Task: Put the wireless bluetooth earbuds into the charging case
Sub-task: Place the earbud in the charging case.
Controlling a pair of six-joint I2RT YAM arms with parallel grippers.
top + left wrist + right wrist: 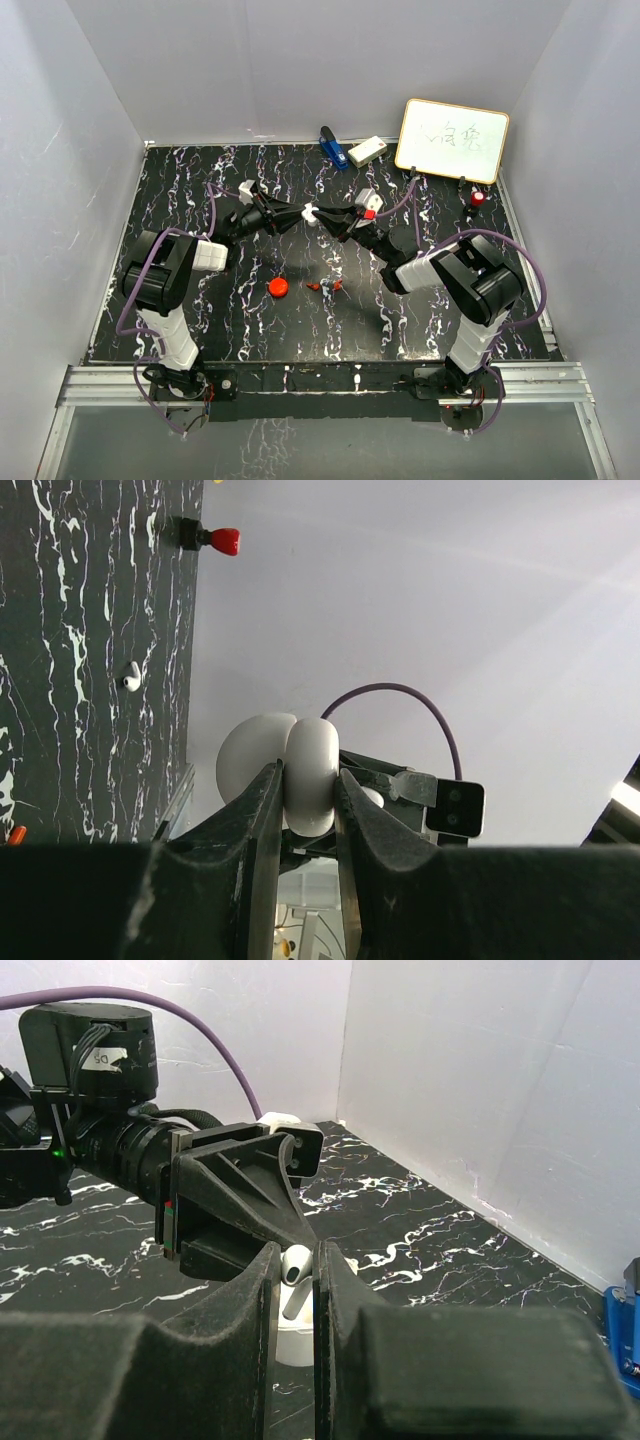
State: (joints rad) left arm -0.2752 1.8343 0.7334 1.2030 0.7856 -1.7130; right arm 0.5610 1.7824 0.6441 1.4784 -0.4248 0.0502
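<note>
My left gripper (303,213) is shut on a white charging case (312,765) and holds it above the table's middle with its lid (250,755) open. My right gripper (328,219) meets it from the right, shut on a white earbud (297,1263). The earbud's stem points down at the case (291,1343) just below it. A second white earbud (131,676) lies loose on the table. A tiny item with red-orange ends lies on the table nearer the arms, beside a round red case (279,288).
A whiteboard (452,140) leans at the back right, with a red-capped marker (477,200) below it. A blue item (333,147) and a white box (367,151) lie at the back edge. White walls enclose the black marbled table (240,320).
</note>
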